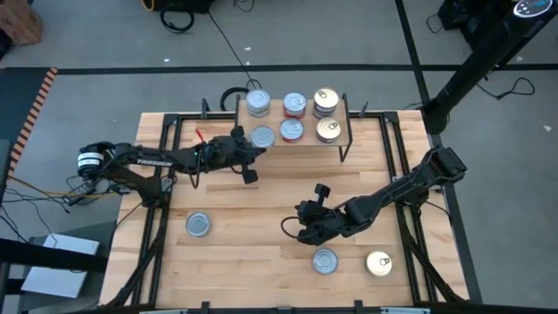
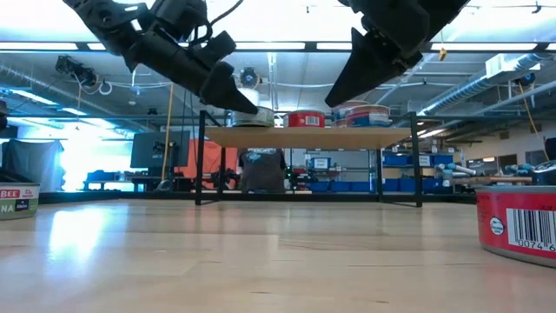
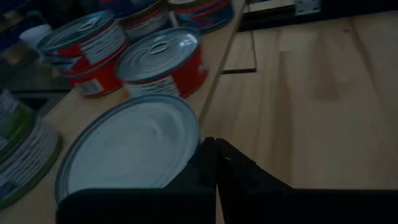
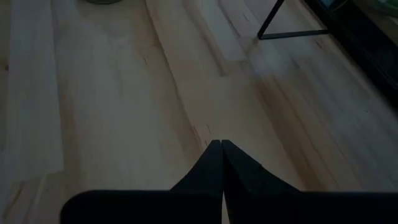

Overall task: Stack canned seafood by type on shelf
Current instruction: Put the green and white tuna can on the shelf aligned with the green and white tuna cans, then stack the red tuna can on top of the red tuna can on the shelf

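Observation:
The shelf [image 1: 309, 118] stands at the table's far middle on black wire legs. It carries silver, red-labelled and gold canned seafood tins. A silver-topped tin [image 1: 261, 137] sits at its near left corner. My left gripper [image 1: 253, 146] is shut, with its tips at that tin's [image 3: 130, 149] rim, just above the shelf's near edge. My right gripper [image 1: 301, 228] hangs shut over bare table [image 4: 124, 93] near the middle, holding nothing. More tins rest flat on the tabletop: a silver one [image 1: 198, 224], another silver one [image 1: 324, 260] and a gold one [image 1: 378, 263]. My left gripper's shut fingertips [image 3: 208, 152] stand at the silver-topped tin's rim [image 3: 194, 134], on the side toward the shelf's near edge. They come slanting slightly down from the table's left. Whether they touch the rim I cannot tell. The tin sits flat on the shelf.
Red-labelled tins [image 3: 165, 62] stand just to the right of the silver tin, and gold tins [image 1: 327, 129] sit at the shelf's right end. In the low view a red tin [image 2: 521, 230] lies close at the right. Open tabletop lies between the arms.

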You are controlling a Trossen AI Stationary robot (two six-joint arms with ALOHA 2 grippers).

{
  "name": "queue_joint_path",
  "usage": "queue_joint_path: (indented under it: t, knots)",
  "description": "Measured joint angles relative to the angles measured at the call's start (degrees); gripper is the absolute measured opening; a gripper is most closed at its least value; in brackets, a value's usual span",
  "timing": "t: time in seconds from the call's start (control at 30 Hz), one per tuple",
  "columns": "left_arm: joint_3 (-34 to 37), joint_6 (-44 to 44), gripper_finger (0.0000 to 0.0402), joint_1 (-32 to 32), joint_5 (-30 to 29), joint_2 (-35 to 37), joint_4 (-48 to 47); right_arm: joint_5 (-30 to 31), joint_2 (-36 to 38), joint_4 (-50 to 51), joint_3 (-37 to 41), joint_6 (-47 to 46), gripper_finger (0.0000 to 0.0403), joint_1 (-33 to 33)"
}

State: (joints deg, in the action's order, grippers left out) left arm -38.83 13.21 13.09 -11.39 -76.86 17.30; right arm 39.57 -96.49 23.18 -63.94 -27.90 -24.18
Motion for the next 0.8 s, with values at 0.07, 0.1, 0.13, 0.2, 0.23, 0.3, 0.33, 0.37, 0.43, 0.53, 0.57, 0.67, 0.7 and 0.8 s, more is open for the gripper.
queue_joint_path:
  t: [0.07,0.1,0.13,0.2,0.23,0.3,0.33,0.37,0.43,0.53,0.57,0.67,0.7,0.8]
  knots:
    - [0.0,-0.1,0.0002,1.1,0.0,0.0,-0.4,0.0,0.0,-0.1,0.0,0.0,0.0007,0.0]
    - [0.0,-0.2,0.0002,1.5,-0.1,0.0,-0.6,0.0,0.0,-0.1,0.0,0.0,0.0007,0.0]
    - [0.0,-0.3,0.0002,2.0,-0.1,0.0,-0.7,0.0,0.0,-0.1,0.0,0.0,0.0007,0.0]
    - [0.0,-0.4,0.0002,2.5,-0.2,0.0,-0.6,0.0,0.0,-0.2,0.0,0.0,0.0007,0.0]
    - [0.0,-0.4,0.0002,2.8,-0.3,0.0,-0.4,0.0,0.0,-0.2,0.0,0.0,0.0007,0.0]
    - [0.0,-0.4,0.0002,3.3,-0.2,0.0,0.0,0.0,0.0,-0.2,0.0,0.0,0.0007,0.0]
    - [0.0,-0.4,0.0002,3.6,-0.1,0.0,0.1,0.0,0.0,-0.2,0.0,0.0,0.0007,0.0]
    - [0.0,-0.3,0.0002,4.0,-0.1,0.0,0.2,0.0,0.0,-0.1,0.0,0.0,0.0007,0.0]
    - [0.0,-0.2,0.0001,4.3,-0.2,0.0,0.7,-0.8,0.0,0.0,0.0,-0.7,0.0007,0.0]
    - [-0.9,0.8,0.0001,3.5,1.2,1.5,-0.7,-5.5,0.0,0.0,0.0,-0.4,0.0007,0.2]
    - [-1.0,0.8,0.0001,2.6,1.9,2.6,-0.6,-7.2,0.0,0.0,0.0,-0.2,0.0007,0.3]
    - [-1.2,0.9,0.0001,-0.7,3.2,6.4,-1.0,-13.5,0.9,0.6,0.0,-0.1,0.0007,0.7]
    - [-1.2,0.6,0.0001,-1.9,3.6,7.4,-1.8,-16.6,1.4,0.7,0.0,-0.1,0.0008,0.7]
    - [-0.5,-1.4,0.0001,-6.1,5.7,9.6,-2.2,-26.6,2.1,0.7,0.0,-0.5,0.0016,0.8]
